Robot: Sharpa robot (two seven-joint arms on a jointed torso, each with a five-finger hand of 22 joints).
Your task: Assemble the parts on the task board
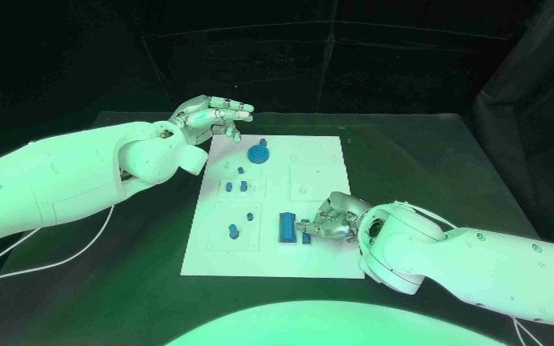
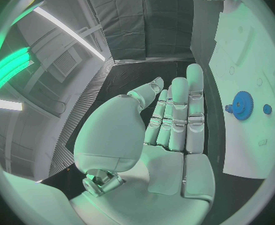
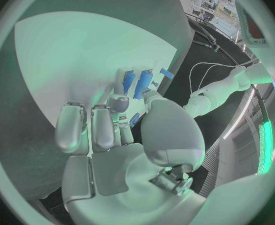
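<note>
The white task board (image 1: pixel 277 206) lies mid-table. A blue gear (image 1: pixel 258 154) stands near its far end, with small blue parts (image 1: pixel 237 187) below it. My left hand (image 1: pixel 211 118) hovers above the board's far left corner, fingers apart and holding nothing; the left wrist view shows its flat palm (image 2: pixel 175 130) beside the gear (image 2: pixel 242 105). My right hand (image 1: pixel 329 218) hovers over the board's near right part, fingers curled toward a long blue block (image 1: pixel 287 227). A small blue part (image 1: pixel 306 238) lies under its fingertips. In the right wrist view a blue sliver (image 3: pixel 134 119) shows between thumb and finger; contact is unclear.
More small blue parts (image 1: pixel 232 231) sit on the board's left half. Round recesses (image 1: pixel 311 154) mark its far right section. Black table (image 1: pixel 439 170) surrounds the board, with dark curtains behind.
</note>
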